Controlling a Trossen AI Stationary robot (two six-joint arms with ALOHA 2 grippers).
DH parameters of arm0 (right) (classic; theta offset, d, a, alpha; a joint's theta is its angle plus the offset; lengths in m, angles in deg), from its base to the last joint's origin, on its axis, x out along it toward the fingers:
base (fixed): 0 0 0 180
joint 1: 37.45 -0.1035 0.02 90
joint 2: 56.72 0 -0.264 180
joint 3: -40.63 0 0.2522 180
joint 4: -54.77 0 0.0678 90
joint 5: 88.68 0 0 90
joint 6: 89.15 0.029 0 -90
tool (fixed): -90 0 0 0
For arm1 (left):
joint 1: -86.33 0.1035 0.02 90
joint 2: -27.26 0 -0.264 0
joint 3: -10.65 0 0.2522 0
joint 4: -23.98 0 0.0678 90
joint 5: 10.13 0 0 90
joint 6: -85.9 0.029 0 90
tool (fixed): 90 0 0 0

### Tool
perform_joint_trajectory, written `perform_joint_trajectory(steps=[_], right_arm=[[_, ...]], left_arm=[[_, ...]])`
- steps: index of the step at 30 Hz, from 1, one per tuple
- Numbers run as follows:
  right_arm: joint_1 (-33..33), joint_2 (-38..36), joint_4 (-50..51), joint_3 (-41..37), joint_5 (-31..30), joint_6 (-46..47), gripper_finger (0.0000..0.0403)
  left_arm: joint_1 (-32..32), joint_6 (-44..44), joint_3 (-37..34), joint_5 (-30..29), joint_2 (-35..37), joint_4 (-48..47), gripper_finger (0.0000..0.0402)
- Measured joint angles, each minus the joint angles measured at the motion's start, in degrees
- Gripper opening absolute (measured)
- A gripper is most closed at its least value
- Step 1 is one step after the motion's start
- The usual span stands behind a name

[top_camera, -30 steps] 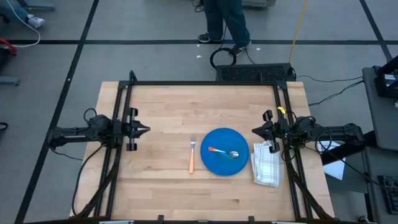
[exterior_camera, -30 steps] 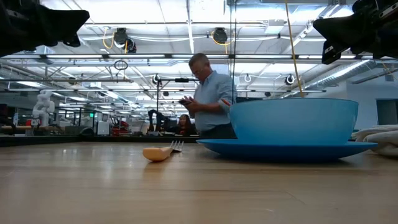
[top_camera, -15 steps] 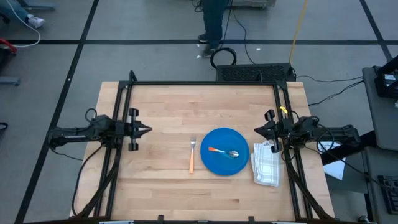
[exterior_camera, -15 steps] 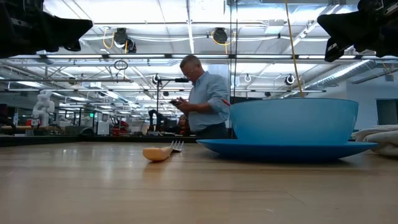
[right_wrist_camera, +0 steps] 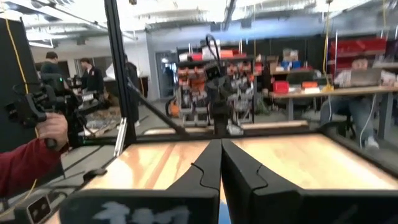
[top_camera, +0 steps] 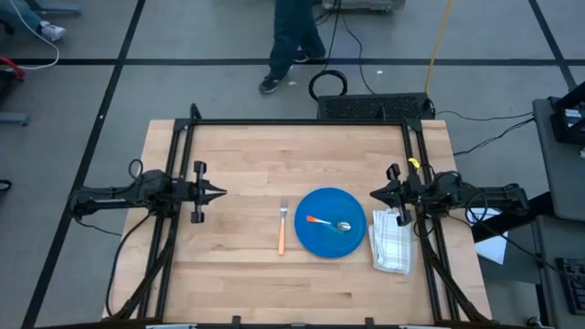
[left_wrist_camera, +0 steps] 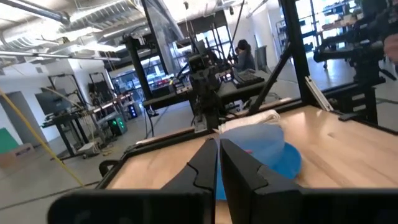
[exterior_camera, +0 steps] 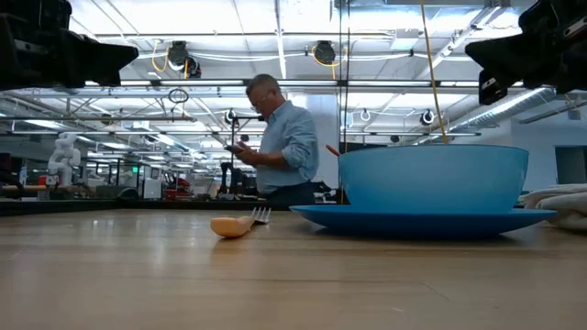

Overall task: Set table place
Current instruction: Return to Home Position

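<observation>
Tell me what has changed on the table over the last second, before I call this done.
Nothing on the table moved. The person behind it walked toward the left arm's side. The left gripper edged slightly inward and the right gripper barely shifted. Both have their jaws shut and hold nothing. Fork, plate, bowl, spoon and cloth stayed put.
</observation>
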Motion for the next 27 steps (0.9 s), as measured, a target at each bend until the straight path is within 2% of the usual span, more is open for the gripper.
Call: perform_joint_trajectory(steps=[12, 27], right_arm=[[0.0, 0.0, 2.1, 0.0, 0.0, -0.8, 0.0], [0.0, 0.0, 1.5, 0.0, 0.0, -0.7, 0.0]], left_arm=[[0.0, -2.3, 0.0, 0.0, 0.0, -4.3, 0.0026], [0.0, -4.3, 0.0, -0.1, 0.0, -4.8, 0.0026]])
